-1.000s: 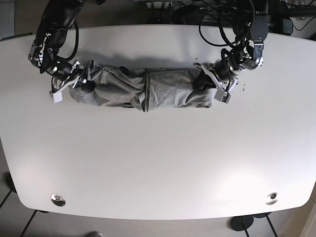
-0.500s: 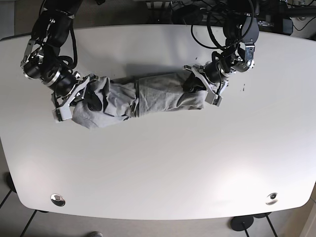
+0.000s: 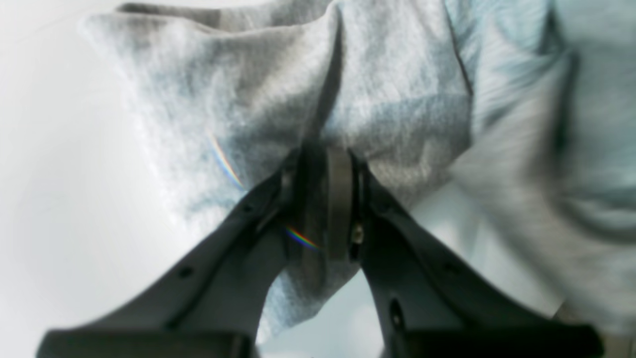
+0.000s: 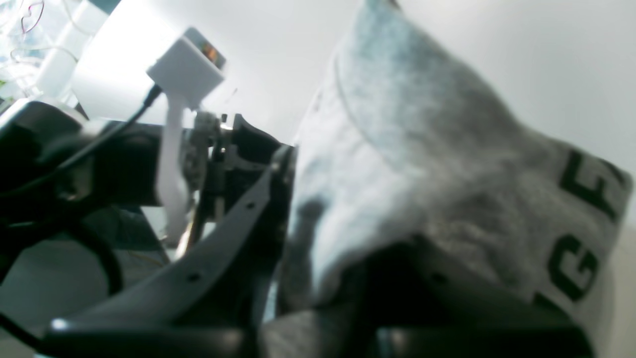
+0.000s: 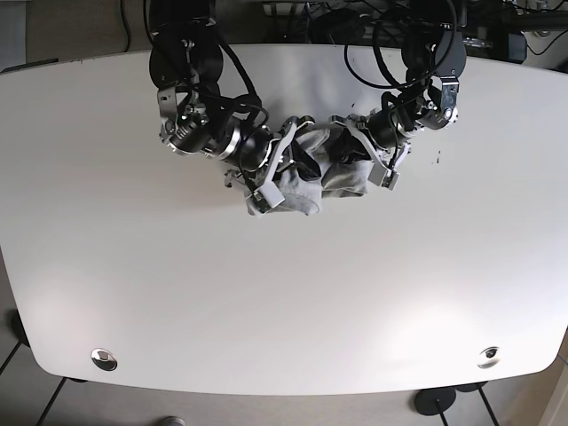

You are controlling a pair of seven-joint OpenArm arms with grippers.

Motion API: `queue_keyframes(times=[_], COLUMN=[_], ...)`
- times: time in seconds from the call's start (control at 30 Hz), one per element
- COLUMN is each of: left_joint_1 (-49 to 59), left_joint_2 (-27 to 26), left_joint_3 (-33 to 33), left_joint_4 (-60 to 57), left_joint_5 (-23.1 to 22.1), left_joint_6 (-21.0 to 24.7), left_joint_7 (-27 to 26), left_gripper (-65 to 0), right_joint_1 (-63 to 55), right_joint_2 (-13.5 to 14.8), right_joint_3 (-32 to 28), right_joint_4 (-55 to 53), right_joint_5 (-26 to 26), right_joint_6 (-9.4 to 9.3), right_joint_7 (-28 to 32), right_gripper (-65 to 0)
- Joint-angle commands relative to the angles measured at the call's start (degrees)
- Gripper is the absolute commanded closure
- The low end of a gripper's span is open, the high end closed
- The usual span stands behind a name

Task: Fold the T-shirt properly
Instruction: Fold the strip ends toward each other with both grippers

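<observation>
The grey T-shirt (image 5: 311,182) lies bunched near the back middle of the white table (image 5: 284,293). My left gripper (image 5: 373,164) is shut on the shirt's right end; the left wrist view shows its fingers (image 3: 343,199) pinching a fold of grey cloth (image 3: 278,99). My right gripper (image 5: 275,173) is shut on the shirt's other end, held over the shirt close to the left gripper. In the right wrist view grey cloth with dark letters (image 4: 447,199) drapes over the fingers (image 4: 238,233), and the left arm's wrist shows behind.
Black cables and equipment (image 5: 373,18) lie past the table's far edge. Two round metal fittings (image 5: 104,358) sit near the front corners. The table's front half and both sides show bare white surface.
My right gripper has swept far to the right with its end of the shirt, bringing it beside the left gripper. The long stretched shirt is now bunched short. The left gripper barely moved.
</observation>
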Motion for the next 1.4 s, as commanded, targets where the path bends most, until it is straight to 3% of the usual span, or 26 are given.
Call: queue_keyframes(times=[0.03, 0.2, 0.4, 0.57, 0.67, 0.9, 1.0, 1.07, 1.17, 1.27, 1.4], left_joint_1=[-0.3, -0.2, -0.6, -0.6, -0.2, 3.9, 6.1, 6.4, 7.9, 7.7, 7.7], left_joint_2=[-0.2, -0.1, -0.1, -0.3, 0.3, 0.8, -2.8, -5.1, -7.1, -7.2, -7.0], left_joint_3=[-0.1, -0.1, -0.3, -0.7, -6.8, -25.7, -36.5, -40.3, -40.2, -38.2, -32.8], left_joint_4=[1.0, 1.0, 1.4, 1.7, 6.4, 16.2, 16.1, 14.5, 14.7, 14.8, 15.3], left_joint_5=[-0.3, -0.4, -0.8, -1.0, -1.0, -1.0, -0.5, -0.7, -0.8, -0.5, -0.5], left_joint_6=[-0.2, -0.2, -0.2, -0.2, -0.3, -0.5, -0.5, -0.6, -0.8, -5.0, -7.9], left_joint_7=[0.0, 0.0, 0.0, -0.1, -0.1, 0.1, 0.1, 0.1, 0.0, -0.1, -0.1], left_gripper=[-6.1, -6.1, -6.1, -6.1, -6.1, -6.1, -6.1, -6.3, -6.3, -6.3, -6.3], right_joint_1=[3.0, 6.0, 7.3, 8.0, 8.0, 8.1, 8.1, 8.1, 7.8, 7.8, 5.9], right_joint_2=[-0.3, -0.3, -0.2, -0.3, -0.3, -1.8, -3.0, -3.4, -4.8, -5.1, -2.5], right_joint_3=[-2.2, -5.2, -7.5, -10.1, -10.2, -10.5, -11.8, -15.0, -17.7, -17.7, -11.9], right_joint_4=[-4.2, -12.4, -14.9, -14.6, -13.8, -13.8, -13.8, -14.1, -13.7, -9.6, -7.8], right_joint_5=[-0.1, -2.5, -2.4, -2.3, -2.1, -2.3, -2.4, -2.5, -2.1, -2.0, -0.9], right_joint_6=[0.15, 0.15, 0.15, 0.15, 0.15, 0.15, 0.15, 0.06, -1.52, -3.46, -3.46], right_joint_7=[4.8, 9.3, 9.5, 9.2, 9.2, 9.1, 9.1, 9.5, 9.5, 9.4, 9.2], right_gripper=[-2.2, -2.5, -4.4, -36.3, -45.2, -45.2, -45.2, -45.2, -45.2, -45.2, -45.2])
